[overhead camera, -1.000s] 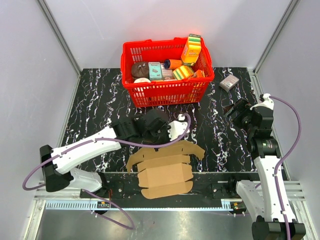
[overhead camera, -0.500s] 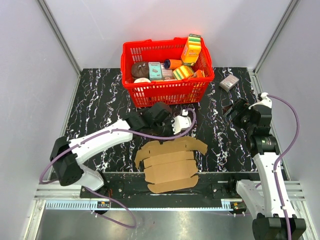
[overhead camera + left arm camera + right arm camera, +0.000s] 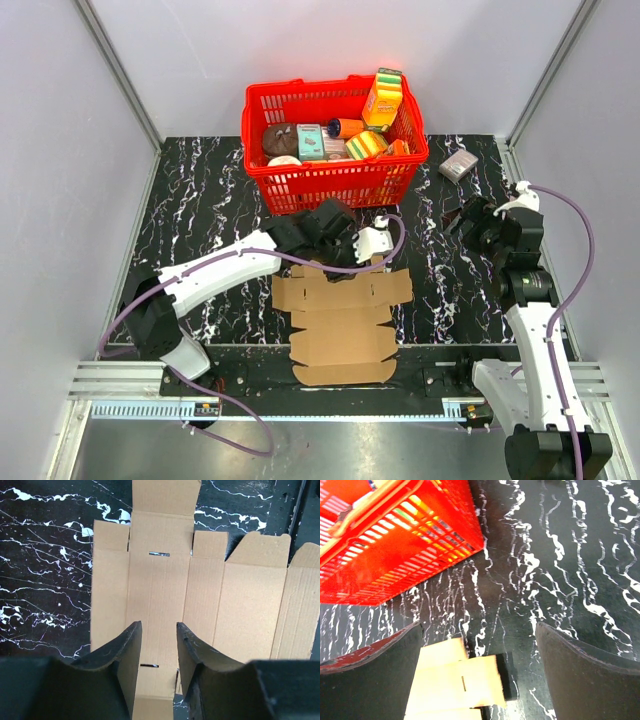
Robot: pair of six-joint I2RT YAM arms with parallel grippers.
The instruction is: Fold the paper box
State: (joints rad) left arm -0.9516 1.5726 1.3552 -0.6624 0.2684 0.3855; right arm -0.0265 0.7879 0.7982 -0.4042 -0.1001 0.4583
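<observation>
Left fingers [image 3: 122,652] slightly parted, gripping nothing. Flat cardboard box [image 3: 160,590] lies unfolded on table [image 3: 45,580], just under and beyond tips. Right fingers [image 3: 375,675] spread wide, empty; box edge ahead of them, red basket [image 3: 395,540] beyond. Best approach: pin centre panel beneath left tips, slide right finger under side flap, lift along crease. Avoid shoving sheet off near edge.

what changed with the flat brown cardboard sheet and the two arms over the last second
The flat brown kraft cardboard sheet swung from a slant to lie square with the near edge of the black marbled table. The left gripper swept right at its far edge, then parted its jaws and let go. Unchanged: the right gripper, open and almost still; the red plastic basket; the small grey-pink box.
</observation>
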